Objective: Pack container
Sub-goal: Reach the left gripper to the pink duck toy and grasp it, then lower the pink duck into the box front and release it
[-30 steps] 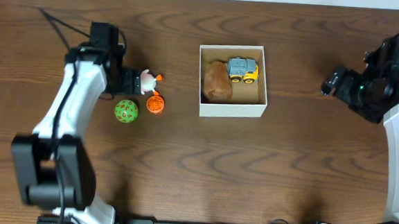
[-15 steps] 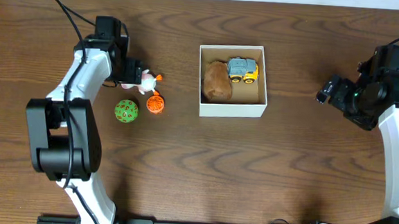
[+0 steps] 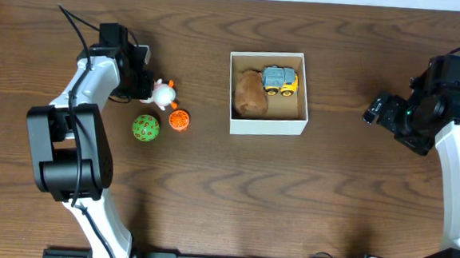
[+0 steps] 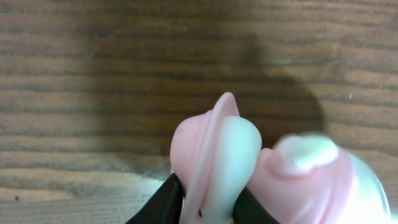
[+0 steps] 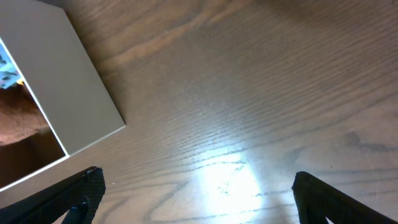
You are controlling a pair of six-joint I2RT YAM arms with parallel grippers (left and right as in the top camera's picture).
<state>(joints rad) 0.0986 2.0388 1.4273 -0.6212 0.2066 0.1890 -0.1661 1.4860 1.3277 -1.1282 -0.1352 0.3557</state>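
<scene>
The container (image 3: 267,126) is a square white-walled box with a brown inside, at the table's middle. In it lie a brown plush toy (image 3: 251,95) and a blue and yellow toy truck (image 3: 281,81). To its left, my left gripper (image 3: 148,87) is shut on a small pink and white toy (image 3: 162,94) with orange bits. In the left wrist view the black fingertips (image 4: 164,203) pinch a thin pink and white part of that toy (image 4: 217,149) just above the wood. My right gripper (image 3: 375,110) stands open over bare table right of the container (image 5: 68,87), nothing between its fingers (image 5: 84,190).
A green spotted ball (image 3: 144,128) and a smaller orange ball (image 3: 179,120) lie on the table just in front of the held toy. Black cables trail from the left arm toward the table's far left corner.
My left gripper has closed on the pink and white toy, which shifted slightly left. The left arm has moved lower. The right arm has barely moved.
</scene>
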